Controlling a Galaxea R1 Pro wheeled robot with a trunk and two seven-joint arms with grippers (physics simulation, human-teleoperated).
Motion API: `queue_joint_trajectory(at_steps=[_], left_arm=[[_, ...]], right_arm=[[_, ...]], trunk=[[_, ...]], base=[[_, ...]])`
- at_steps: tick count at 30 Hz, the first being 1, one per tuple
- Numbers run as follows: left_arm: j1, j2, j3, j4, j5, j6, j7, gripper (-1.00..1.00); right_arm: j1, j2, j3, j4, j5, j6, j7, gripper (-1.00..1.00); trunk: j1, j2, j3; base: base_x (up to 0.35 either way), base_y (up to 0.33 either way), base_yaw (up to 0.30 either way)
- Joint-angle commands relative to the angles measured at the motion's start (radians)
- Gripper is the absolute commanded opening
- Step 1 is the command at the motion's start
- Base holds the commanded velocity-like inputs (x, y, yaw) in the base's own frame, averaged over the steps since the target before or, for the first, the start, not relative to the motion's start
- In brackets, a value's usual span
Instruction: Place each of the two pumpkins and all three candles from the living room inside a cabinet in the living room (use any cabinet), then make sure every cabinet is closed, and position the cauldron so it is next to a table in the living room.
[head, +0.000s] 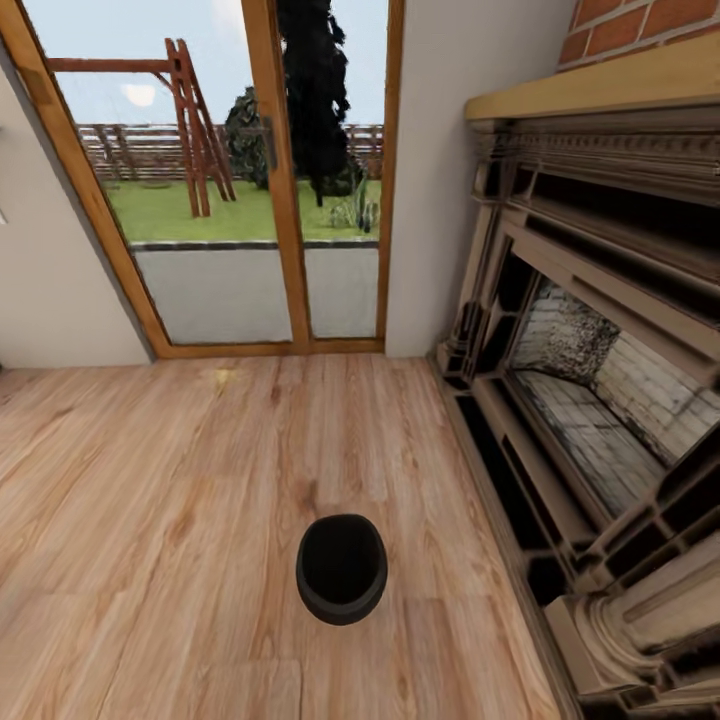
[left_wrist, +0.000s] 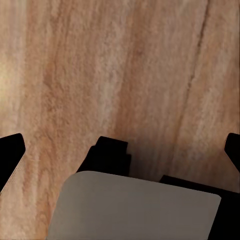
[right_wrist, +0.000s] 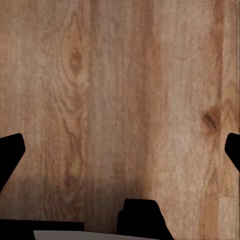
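Cauldron (head: 341, 568) first: it stands upright on the wood floor (head: 150, 520) near me, about mid-scene, with the glass doors (head: 240, 180) far off to the left and the brick fireplace (head: 600, 380) close along the right, so I judge it is not yet beside any table and I am still moving closer to it to pick it up. My left gripper (left_wrist: 120, 150) and right gripper (right_wrist: 120, 150) both hang over bare boards with fingertips spread wide to the picture edges, holding nothing, which I take as readiness to reach down.
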Motion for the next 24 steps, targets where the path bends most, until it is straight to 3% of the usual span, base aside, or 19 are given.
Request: queue_joint_trajectory(at_steps=[1,5,24], left_arm=[[0.0,0.0,0.0,0.0,0.0,0.0,0.0,1.0],[0.0,0.0,0.0,0.0,0.0,0.0,0.0,1.0],[0.0,0.0,0.0,0.0,0.0,0.0,0.001,1.0]], right_arm=[[0.0,0.0,0.0,0.0,0.0,0.0,0.0,1.0],[0.0,0.0,0.0,0.0,0.0,0.0,0.0,1.0],[0.0,0.0,0.0,-0.001,0.0,0.003,0.0,1.0]], trunk=[[0.0,0.0,0.0],[0.0,0.0,0.0],[0.0,0.0,0.0]], base=[[0.327,0.0,-0.248],[0.327,0.0,-0.155],[0.327,0.043,-0.005]])
